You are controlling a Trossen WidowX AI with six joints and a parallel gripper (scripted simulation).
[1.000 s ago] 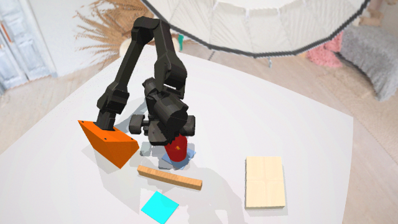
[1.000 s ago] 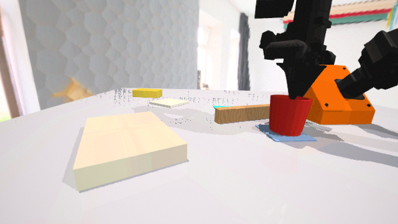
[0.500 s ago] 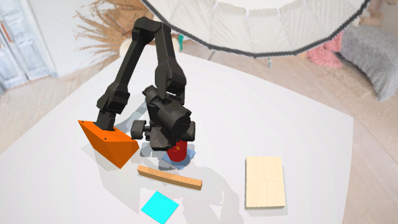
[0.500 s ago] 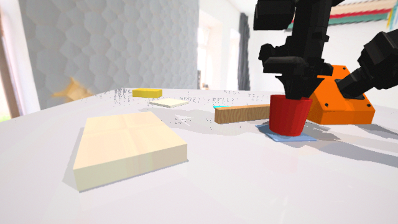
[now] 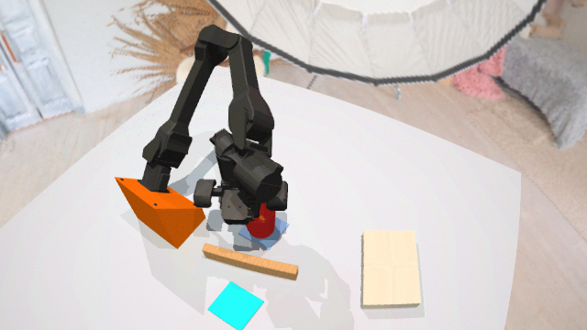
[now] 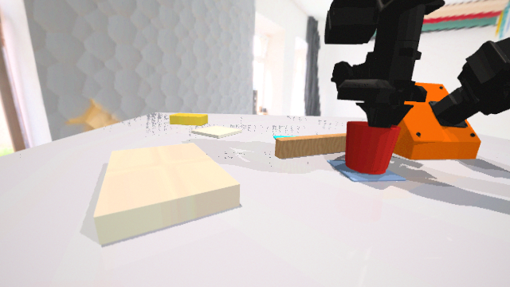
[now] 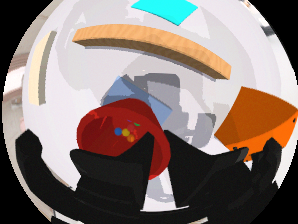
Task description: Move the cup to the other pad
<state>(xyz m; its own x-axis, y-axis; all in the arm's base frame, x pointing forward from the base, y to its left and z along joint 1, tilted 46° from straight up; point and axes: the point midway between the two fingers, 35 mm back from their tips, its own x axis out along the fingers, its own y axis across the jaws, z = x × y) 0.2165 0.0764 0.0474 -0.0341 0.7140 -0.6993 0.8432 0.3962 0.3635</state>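
The red cup (image 5: 262, 227) (image 6: 370, 149) (image 7: 107, 129) stands on the pale blue pad (image 5: 279, 226) (image 6: 392, 177) (image 7: 123, 90) and is upright. Small coloured marbles (image 7: 124, 132) lie inside it. My gripper (image 6: 380, 121) (image 7: 158, 133) reaches down from above and is still open around the cup's rim, one finger inside and one outside the wall. The other pad (image 5: 235, 304) (image 6: 284, 136) (image 7: 164, 4) is bright cyan and lies flat beyond a wooden bar (image 5: 249, 261) (image 6: 308, 144) (image 7: 153, 42) that lies between the two pads.
The arm's orange base (image 5: 170, 217) (image 6: 434, 131) (image 7: 256, 123) stands close beside the cup. A thick cream block (image 5: 391, 268) (image 6: 159, 183) lies to the right. A yellow block (image 6: 188, 119) and a thin cream tile (image 6: 216, 131) lie far off.
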